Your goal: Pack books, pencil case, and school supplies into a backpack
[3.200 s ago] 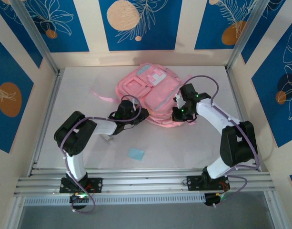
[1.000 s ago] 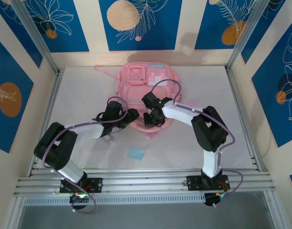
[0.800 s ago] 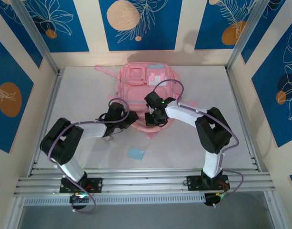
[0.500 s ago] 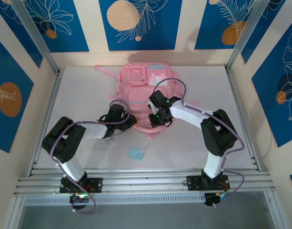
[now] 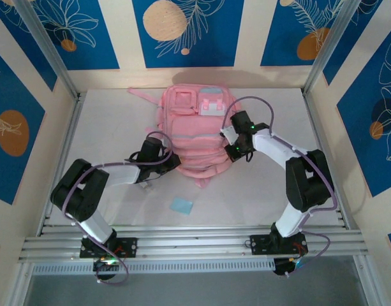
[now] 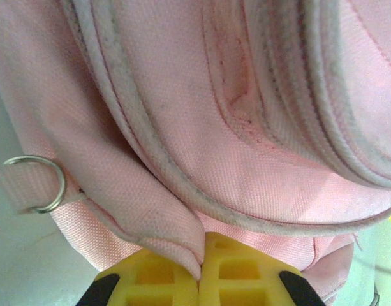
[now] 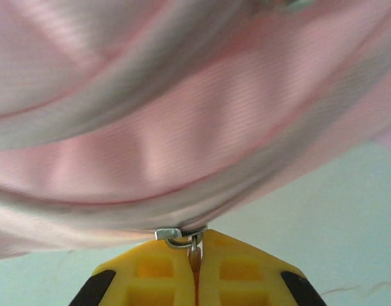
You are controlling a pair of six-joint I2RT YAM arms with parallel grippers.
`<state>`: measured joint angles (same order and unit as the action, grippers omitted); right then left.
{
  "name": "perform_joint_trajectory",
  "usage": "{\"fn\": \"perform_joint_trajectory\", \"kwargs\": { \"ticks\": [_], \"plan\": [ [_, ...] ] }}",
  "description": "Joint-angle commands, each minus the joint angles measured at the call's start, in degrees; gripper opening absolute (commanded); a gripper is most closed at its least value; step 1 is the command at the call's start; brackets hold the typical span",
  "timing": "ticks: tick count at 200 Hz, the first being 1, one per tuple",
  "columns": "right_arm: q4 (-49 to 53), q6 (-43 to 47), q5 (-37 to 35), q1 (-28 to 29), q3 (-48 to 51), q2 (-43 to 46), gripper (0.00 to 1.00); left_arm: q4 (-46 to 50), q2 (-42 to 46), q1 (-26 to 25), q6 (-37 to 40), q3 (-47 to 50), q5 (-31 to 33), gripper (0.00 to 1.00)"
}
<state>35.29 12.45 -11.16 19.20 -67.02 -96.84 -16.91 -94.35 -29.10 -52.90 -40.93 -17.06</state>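
Evidently the opening step was in hand, with the pink backpack [image 5: 192, 121] laid flat on the worktop [image 5: 112, 134] and gripped from both sides. The left claw [image 6: 199, 275] was pressed together on a fold of pink fabric at the bag's lower corner, and the fold was seen wedged between the yellow fingers. A metal ring [image 6: 41, 185] on a strap tab was seen just left of that claw, ahead of it and untouched. The right claw [image 7: 195, 252] was also pressed together, pinching a small metal zipper pull [image 7: 181, 235] right at its tips, with the bag's seam running directly beyond them. The bag thus lay between the two claws, touching both. A light-blue pad [image 5: 181, 205] was left on the worktop behind the left claw, toward the arm bases and well apart from the bag, so packing was judged not finished. How far the zip had been opened could not be told; the right wrist view was blurred.

For the next move, the pull would need to be drawn along the zipper track by the right claw while the fabric was anchored by the left for counter-tension. A slip off the small tab was judged the main risk, since only its end was held.
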Motion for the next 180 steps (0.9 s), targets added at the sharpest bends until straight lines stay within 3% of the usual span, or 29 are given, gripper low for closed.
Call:
{"fn": "perform_joint_trajectory", "kwargs": {
  "ticks": [1, 43, 113, 142, 180],
  "plan": [
    [-4.6, 9.8, -5.5, -5.2, -1.4, 0.9, 0.00, 7.4, 1.9, 1.6, 3.7, 0.2, 0.8, 0.00],
    [-12.6, 14.2, -0.7, -11.4, -11.6, -6.3, 0.00, 11.1, 4.0, 1.6, 6.3, 0.2, 1.3, 0.00],
    [-5.2, 9.7, 2.1, -14.4, -35.8, -23.4, 0.00, 13.1, 6.3, 1.6, 6.8, 1.0, 1.1, 0.00],
    [-2.4, 7.7, 1.5, -14.1, -38.3, -24.5, 0.00, 13.9, 8.0, 1.7, 7.0, 1.7, 2.1, 0.00],
    [0.9, 4.2, 9.0, -13.3, -34.7, -18.3, 0.30, 14.7, 7.5, 1.7, 7.7, 0.4, 2.1, 0.00]
  ]
}}
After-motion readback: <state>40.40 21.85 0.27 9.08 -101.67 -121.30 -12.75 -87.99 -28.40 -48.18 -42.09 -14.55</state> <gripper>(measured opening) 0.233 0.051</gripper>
